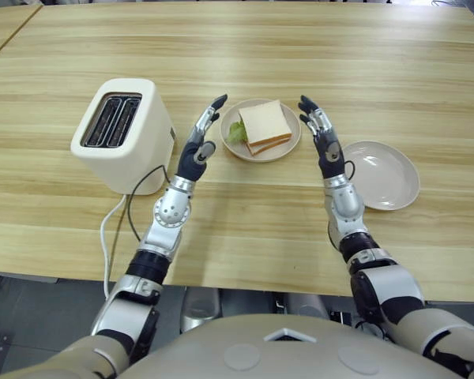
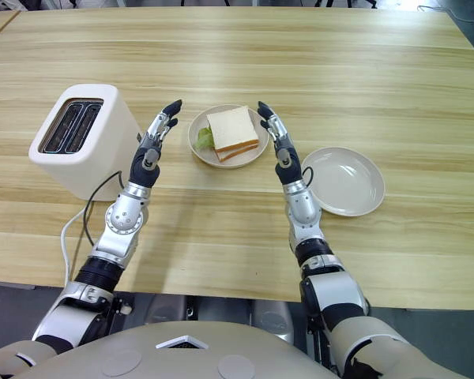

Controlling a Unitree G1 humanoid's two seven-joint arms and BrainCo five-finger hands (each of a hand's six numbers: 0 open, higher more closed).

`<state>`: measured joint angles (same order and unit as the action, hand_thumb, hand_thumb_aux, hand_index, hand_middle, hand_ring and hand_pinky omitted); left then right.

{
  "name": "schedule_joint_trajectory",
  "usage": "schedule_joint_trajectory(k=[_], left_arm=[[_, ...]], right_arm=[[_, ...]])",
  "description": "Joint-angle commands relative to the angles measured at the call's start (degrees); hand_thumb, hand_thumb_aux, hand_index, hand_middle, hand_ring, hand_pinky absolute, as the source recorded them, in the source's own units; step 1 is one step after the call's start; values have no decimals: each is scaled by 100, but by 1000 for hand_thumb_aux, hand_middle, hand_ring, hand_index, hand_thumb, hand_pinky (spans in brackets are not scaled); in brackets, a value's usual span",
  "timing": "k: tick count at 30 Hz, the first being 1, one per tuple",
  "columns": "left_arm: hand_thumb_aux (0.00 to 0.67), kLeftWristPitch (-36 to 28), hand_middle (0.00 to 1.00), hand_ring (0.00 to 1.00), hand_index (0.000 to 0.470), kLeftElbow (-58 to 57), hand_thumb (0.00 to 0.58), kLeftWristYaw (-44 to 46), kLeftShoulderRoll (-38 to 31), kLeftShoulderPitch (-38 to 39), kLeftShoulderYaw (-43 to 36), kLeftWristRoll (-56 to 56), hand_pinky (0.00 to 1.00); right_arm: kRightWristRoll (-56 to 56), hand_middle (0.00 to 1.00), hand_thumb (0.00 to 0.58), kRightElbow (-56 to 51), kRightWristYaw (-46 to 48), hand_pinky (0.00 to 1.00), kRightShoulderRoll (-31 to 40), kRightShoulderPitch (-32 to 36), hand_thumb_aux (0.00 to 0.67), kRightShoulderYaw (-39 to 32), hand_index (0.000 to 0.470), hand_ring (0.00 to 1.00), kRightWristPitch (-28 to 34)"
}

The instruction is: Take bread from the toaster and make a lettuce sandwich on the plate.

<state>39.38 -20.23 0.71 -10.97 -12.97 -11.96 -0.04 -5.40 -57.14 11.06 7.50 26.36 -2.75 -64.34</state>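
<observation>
A sandwich of two white bread slices (image 1: 265, 125) with green lettuce (image 1: 236, 131) sticking out at its left lies on a small beige plate (image 1: 288, 147). The cream toaster (image 1: 122, 134) stands to the left, both slots dark and without bread. My left hand (image 1: 201, 140) is raised just left of the plate, fingers straight, holding nothing. My right hand (image 1: 321, 134) is raised just right of the plate, also open and holding nothing. Neither hand touches the sandwich.
A second, bare beige plate (image 1: 383, 174) lies to the right of my right hand. The toaster's white cord (image 1: 107, 237) runs off the table's near edge by my left forearm, and a black cable loops from my left wrist back to that forearm. Bare wooden tabletop (image 1: 300, 47) stretches behind.
</observation>
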Motion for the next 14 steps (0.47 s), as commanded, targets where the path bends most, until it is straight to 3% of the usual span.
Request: schedule_joint_trajectory(k=[1,14], left_arm=[[0,57,0,0,0,-263,0,377,176,-64,144,-277,0],[0,82,0,0,0,-479,0,638,393,-245,780,-437,0]], right_arm=[[-109,0,0,-10,175,0,-130,-148,0,156,0,0,-174],[-246,0,0,355,124,0,-208,26,0,625,0,0,-221]])
